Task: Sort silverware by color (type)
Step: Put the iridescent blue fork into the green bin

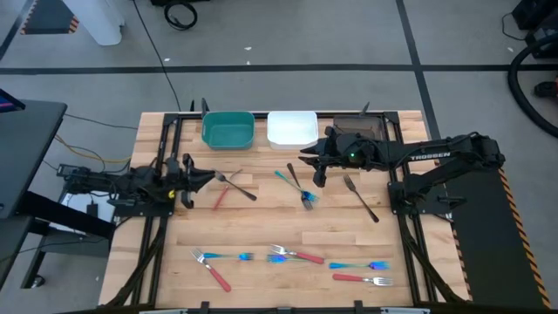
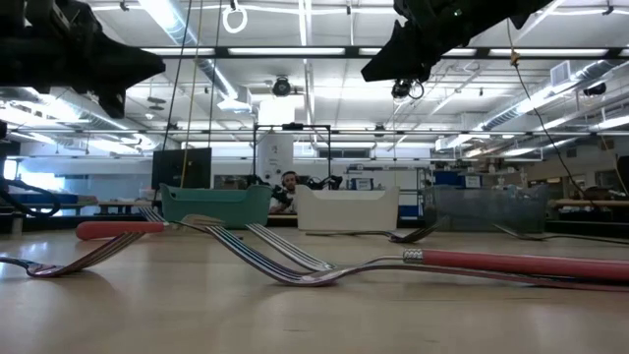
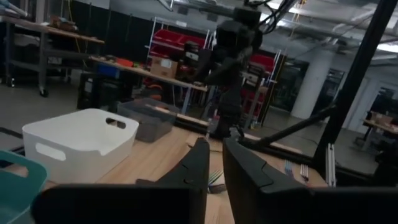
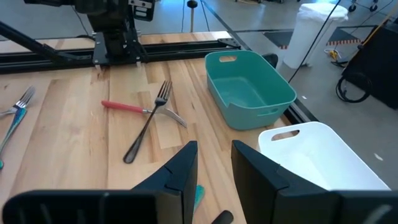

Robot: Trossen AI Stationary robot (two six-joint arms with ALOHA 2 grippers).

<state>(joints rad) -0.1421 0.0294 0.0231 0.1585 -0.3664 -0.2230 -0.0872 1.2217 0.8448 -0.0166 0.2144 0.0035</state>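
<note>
The wooden surface (image 1: 261,222) carries forks scattered in front of three bins, and the white bin (image 1: 292,129) in the middle of that row serves as the landmark. The right claw (image 1: 316,167) hovers just in front of the white bin, toward its brown-bin (image 1: 362,127) side, its fingers parted by a narrow gap and holding nothing. Directly beneath and just beside it lie a dark fork (image 1: 296,180) and a blue-teal fork (image 1: 291,186), crossing each other. Another dark fork (image 1: 360,197) lies further out on the brown-bin side. The left claw (image 1: 205,177) sits in front of the teal bin (image 1: 227,129), well to the far side of the white bin, fingers slightly apart and empty. Just off its tips a dark fork (image 4: 147,122) lies across a red-handled fork (image 4: 134,108). The remaining red-handled and blue-teal forks (image 1: 279,255) lie well apart from the white bin, along the surface's opposite edge.
</note>
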